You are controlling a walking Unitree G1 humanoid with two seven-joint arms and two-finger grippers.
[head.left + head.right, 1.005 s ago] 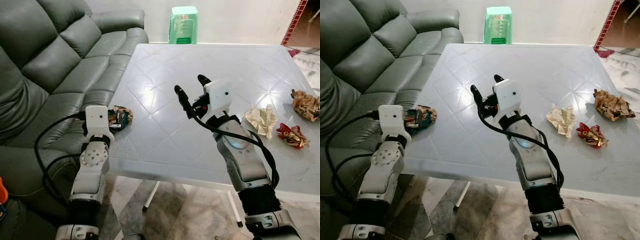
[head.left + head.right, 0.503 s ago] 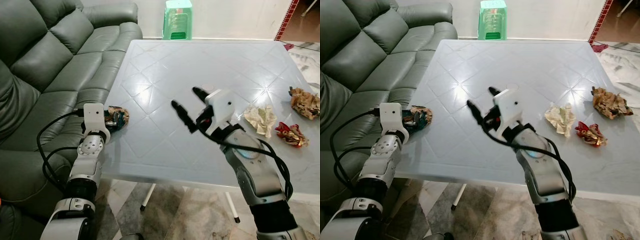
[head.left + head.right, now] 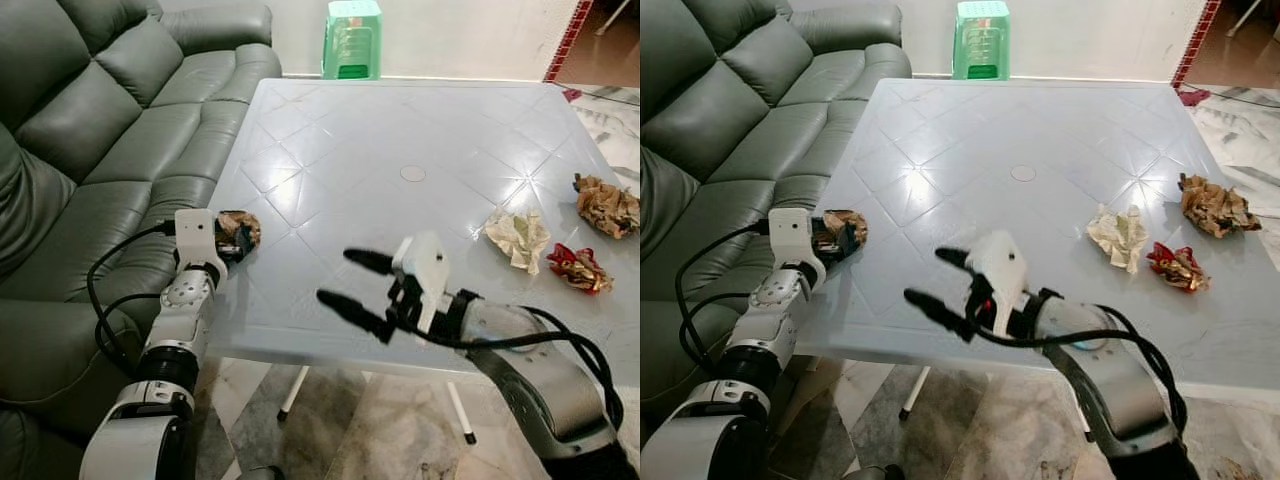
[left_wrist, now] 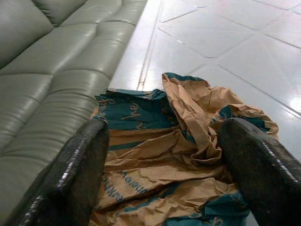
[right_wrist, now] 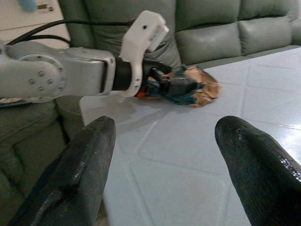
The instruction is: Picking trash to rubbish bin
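Brown-and-teal crumpled wrapper [image 3: 238, 231] sits at the table's [image 3: 400, 130] left edge, next to the sofa [image 3: 90, 150]. Left end effector [image 4: 164, 165] has a finger on each side of it; in the left wrist view both black fingers [image 4: 75, 174] flank the paper and look to be touching it, so I read this as a pinch on the wrapper, though it's not lifted yet, it rests on the table. Three more pieces on the right side of the table, well apart from this one: pale crumpled paper [image 3: 520, 238], red foil wrapper [image 3: 577, 267] just beside it, brown paper ball [image 3: 606, 204] further toward the right edge. None of them touched. I can't identify a rubbish bin, so nothing is disposed of as far as I can tell. Progress estimate: early, first piece gripped at best, four pieces left to carry and drop. Left arm is stretched forward from low left, forearm rising to table height, wrist level with the tabletop. Right end effector [image 3: 352, 283] is spread wide and holds nothing, hovering over the near table edge with fingers pointing left toward the left end effector; right forearm lies across the lower right, elbow bent, cable looped over it. Green plastic stool [image 3: 351, 40] stands beyond the far table edge.
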